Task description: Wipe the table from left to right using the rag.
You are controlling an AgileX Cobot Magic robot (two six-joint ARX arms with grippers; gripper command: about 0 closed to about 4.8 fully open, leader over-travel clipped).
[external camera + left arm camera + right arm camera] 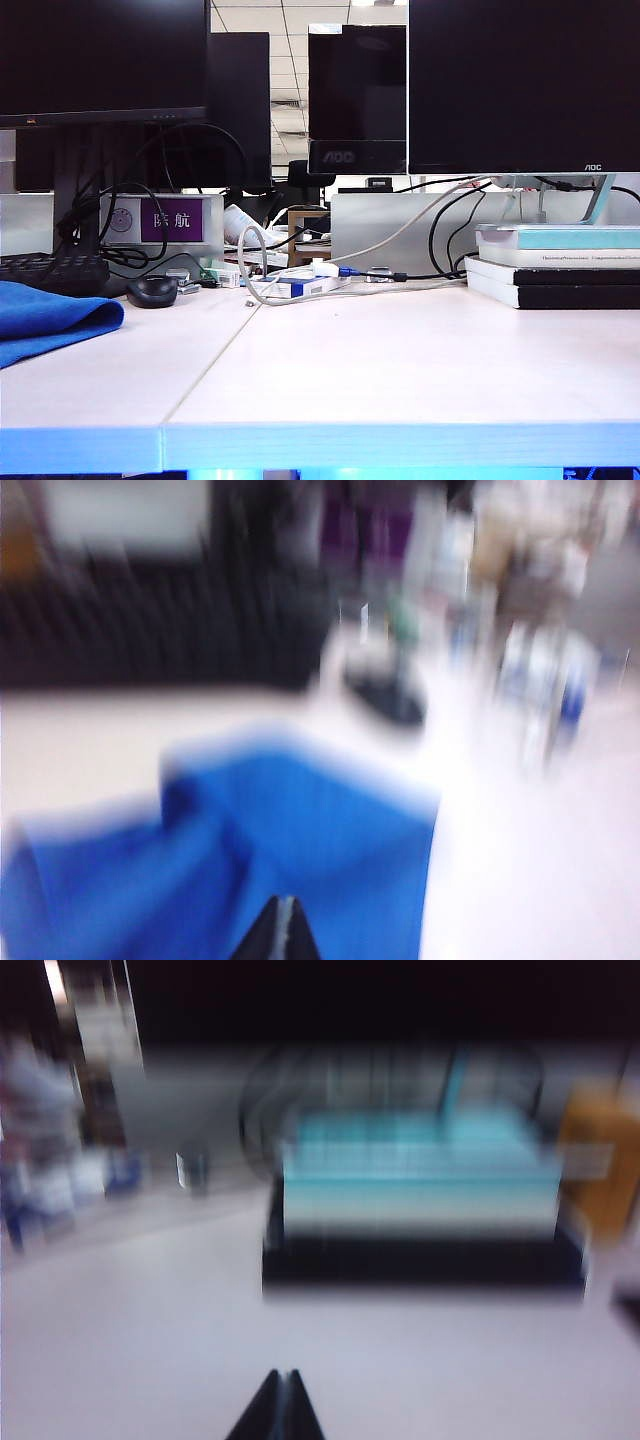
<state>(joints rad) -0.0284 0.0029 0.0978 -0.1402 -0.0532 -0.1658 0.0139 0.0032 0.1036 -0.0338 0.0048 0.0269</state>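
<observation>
Two claws shut: left claw point(284, 930) over rag point(290, 850), right claw point(281, 1405) over table point(150, 1350)

The front and middle of the table point(400, 370) are bare from the seam to the right edge, so a gripper can pass there freely. On the left the rag point(50, 315) lies at the table edge. Behind it stand a keyboard point(50, 272) and a mouse point(153, 290). Further back in the middle, cables point(300, 285) and small boxes block the way. At the right rear a stack of books point(555, 265) stands under the monitor point(520, 85).

The left gripper point(284, 930), fingers together, is above the rag. The right gripper point(282, 1405), also closed, is over bare table, the books ahead of it.
</observation>
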